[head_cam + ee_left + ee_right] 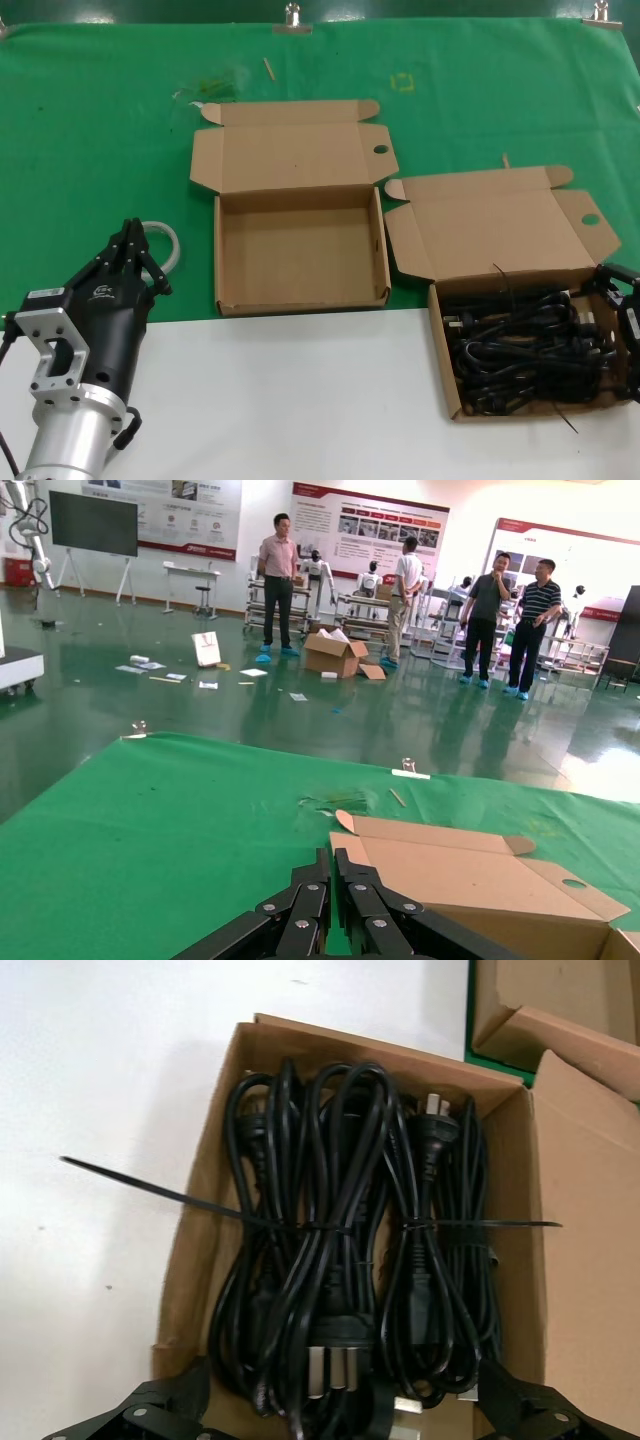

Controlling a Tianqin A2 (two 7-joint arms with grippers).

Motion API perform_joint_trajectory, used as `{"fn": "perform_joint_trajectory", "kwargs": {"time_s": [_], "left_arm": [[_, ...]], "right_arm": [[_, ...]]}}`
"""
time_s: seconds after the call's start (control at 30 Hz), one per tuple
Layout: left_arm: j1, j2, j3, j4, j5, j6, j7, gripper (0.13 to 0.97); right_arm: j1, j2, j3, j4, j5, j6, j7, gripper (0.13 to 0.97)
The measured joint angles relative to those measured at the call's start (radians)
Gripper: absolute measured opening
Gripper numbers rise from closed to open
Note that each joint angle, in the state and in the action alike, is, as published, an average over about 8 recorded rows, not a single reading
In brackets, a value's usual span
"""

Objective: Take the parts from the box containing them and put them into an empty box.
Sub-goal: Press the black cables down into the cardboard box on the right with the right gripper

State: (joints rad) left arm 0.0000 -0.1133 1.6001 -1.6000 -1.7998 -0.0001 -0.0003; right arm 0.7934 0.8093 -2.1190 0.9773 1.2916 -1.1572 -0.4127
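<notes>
At the right box (447, 345), your right gripper (340, 1422) is hovering over the cables (340, 1250), fingers spread wide. Your left gripper (132, 240) is waiting beside the empty box (228, 255), fingers pressed together.

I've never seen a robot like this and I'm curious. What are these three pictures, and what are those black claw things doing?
They all show one robot with two arms. The big picture looks down from its head; the other two come from cameras on its wrists. The black claws are its grippers, which work like hands. The left gripper waits, shut and holding nothing, beside a whitish ring on the green cloth. The right gripper is open, its fingers spread over the box containing them, meaning the black cables, which are tied in bundles. It holds nothing yet. The empty box lies open in the middle. The left wrist picture also shows people standing in the hall behind.
</notes>
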Motion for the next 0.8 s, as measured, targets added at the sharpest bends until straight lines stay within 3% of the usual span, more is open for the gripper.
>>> {"fn": "perform_joint_trajectory", "kwargs": {"time_s": [0.4, 0.67, 0.8], "left_arm": [[0.0, 0.0, 0.0, 0.0, 0.0, 0.0, 0.0, 0.156], [0.0, 0.0, 0.0, 0.0, 0.0, 0.0, 0.0, 0.156], [0.0, 0.0, 0.0, 0.0, 0.0, 0.0, 0.0, 0.156]], "right_arm": [[0.034, -0.039, -0.001, -0.064, -0.005, 0.023, -0.021, 0.829], [0.044, -0.044, -0.002, -0.077, -0.005, 0.024, -0.026, 0.662], [0.047, -0.046, -0.003, -0.082, -0.006, 0.024, -0.029, 0.662]]}}
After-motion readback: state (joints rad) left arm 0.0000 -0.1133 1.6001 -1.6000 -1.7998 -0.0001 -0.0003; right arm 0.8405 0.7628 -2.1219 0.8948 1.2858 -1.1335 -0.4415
